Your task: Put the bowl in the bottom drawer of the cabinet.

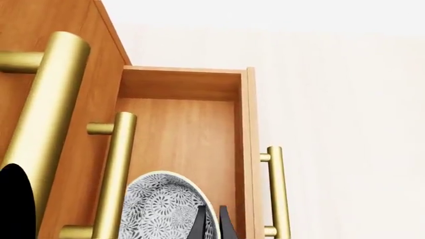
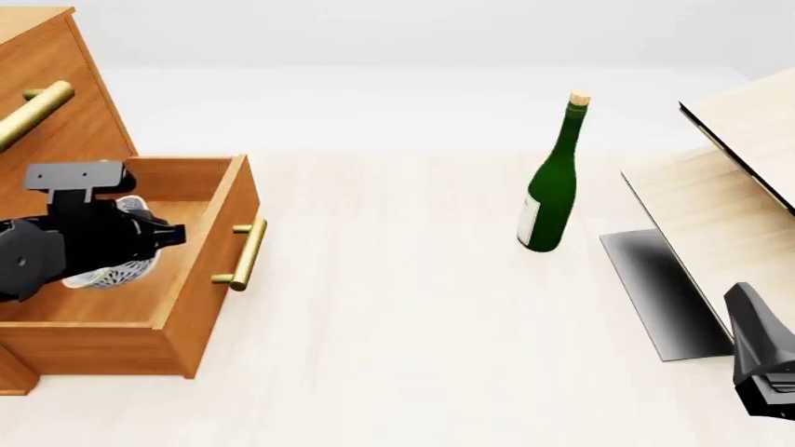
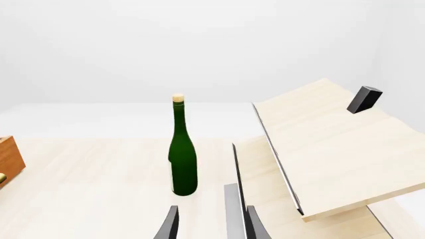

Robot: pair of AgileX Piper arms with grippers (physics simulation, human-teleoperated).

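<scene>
The bottom drawer [image 2: 205, 279] of the orange-brown cabinet [image 2: 62, 102] is pulled out, its brass handle [image 2: 245, 253] facing the table. My left gripper [image 2: 130, 251] hangs inside the drawer's opening, shut on the rim of the speckled bowl [image 2: 110, 273]. The left wrist view shows the bowl [image 1: 156, 209] over the drawer floor [image 1: 179, 134], with my left gripper [image 1: 212, 225] pinching its edge. Whether the bowl touches the floor I cannot tell. My right gripper [image 2: 761, 358] is far off at the front right, open and holding nothing [image 3: 211, 226].
A green bottle [image 2: 550, 186] stands upright mid-table, also in the right wrist view [image 3: 182, 154]. A pale wood-and-black unit [image 2: 733, 177] slants along the right side. Two upper brass handles [image 1: 50, 99] [image 1: 116, 174] jut out beside the left gripper.
</scene>
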